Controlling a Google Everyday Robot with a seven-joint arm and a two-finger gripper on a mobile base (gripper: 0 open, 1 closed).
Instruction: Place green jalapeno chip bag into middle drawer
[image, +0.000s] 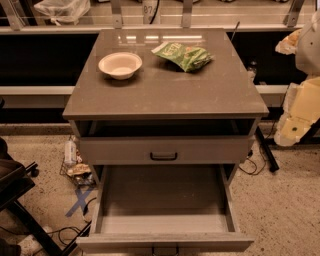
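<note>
bag (182, 55): green, crinkled, shiny, pale print; lying flat on the desk top toward the back right, near the bowl but not touching it
bowl (120, 65): white, upright, on the back left of the desk top
desk (165, 97): grey, glossy top; front half bare, only bowl and bag at the back
upper drawer (210, 150): grey front with a small dark handle at its centre; dark gap between it and the desk top
middle drawer (162, 200): pulled far out toward the camera, just below the upper drawer; flat bare bottom, low sides, front edge at the bottom of the view
end effector (293, 129): pale, at the right edge of the view, off the desk's right side and above its top; well apart from the bag, no hold on it; open or closed: cannot tell
floor: small bottle (70, 152) and litter just left of the desk, blue tape cross (80, 200) nearby, dark cables on both sides
chair (15, 192): dark, in the lower left corner
</note>
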